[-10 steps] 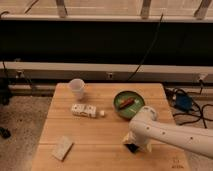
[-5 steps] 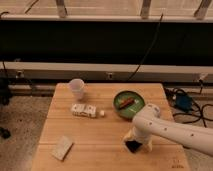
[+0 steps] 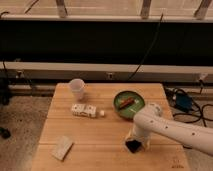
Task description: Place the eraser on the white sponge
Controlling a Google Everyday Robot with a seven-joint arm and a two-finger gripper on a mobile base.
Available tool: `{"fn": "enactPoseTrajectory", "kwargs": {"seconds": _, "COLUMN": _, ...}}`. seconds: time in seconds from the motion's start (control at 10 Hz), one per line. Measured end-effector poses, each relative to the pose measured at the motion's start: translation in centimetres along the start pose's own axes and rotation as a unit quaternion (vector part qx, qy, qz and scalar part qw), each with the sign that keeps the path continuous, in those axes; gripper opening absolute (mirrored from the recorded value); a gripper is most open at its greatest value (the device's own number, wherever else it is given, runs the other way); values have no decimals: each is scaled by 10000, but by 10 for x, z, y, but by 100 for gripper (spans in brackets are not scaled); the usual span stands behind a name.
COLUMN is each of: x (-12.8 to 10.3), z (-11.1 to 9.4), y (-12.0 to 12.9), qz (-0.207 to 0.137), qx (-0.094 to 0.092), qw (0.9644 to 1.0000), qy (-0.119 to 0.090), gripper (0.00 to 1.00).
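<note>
The eraser [image 3: 132, 146] is a flat black block at the gripper's tip, low over the wooden table [image 3: 100, 135] right of centre. My gripper [image 3: 134, 142] reaches down from the white arm [image 3: 165, 127] that comes in from the lower right, and it sits right on the eraser. The white sponge [image 3: 62, 147] is a pale speckled pad lying flat near the table's front left corner, well left of the gripper.
A green bowl [image 3: 128, 104] holding a reddish-brown stick [image 3: 127, 102] stands just behind the arm. A white cup [image 3: 77, 89] stands at the back left. A small white patterned packet [image 3: 83, 110] lies mid-table. Cables and a blue object [image 3: 181, 100] lie on the floor at right.
The arm has shifted slightly right and back, with the black eraser staying at the gripper's tip. Nothing else on the table has moved.
</note>
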Motion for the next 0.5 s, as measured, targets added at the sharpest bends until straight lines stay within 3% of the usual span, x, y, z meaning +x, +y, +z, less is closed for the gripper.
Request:
{"fn": "enactPoseTrajectory", "kwargs": {"seconds": 0.1, "x": -1, "z": 0, "y": 1, "qz": 2, "qx": -1, "qw": 10000, "qy": -3, "gripper": 12}}
{"fn": "enactPoseTrajectory", "kwargs": {"seconds": 0.5, "x": -24, "z": -24, "y": -22, "qz": -434, "qx": 66, "qw": 9990, "qy": 87, "gripper": 10}}
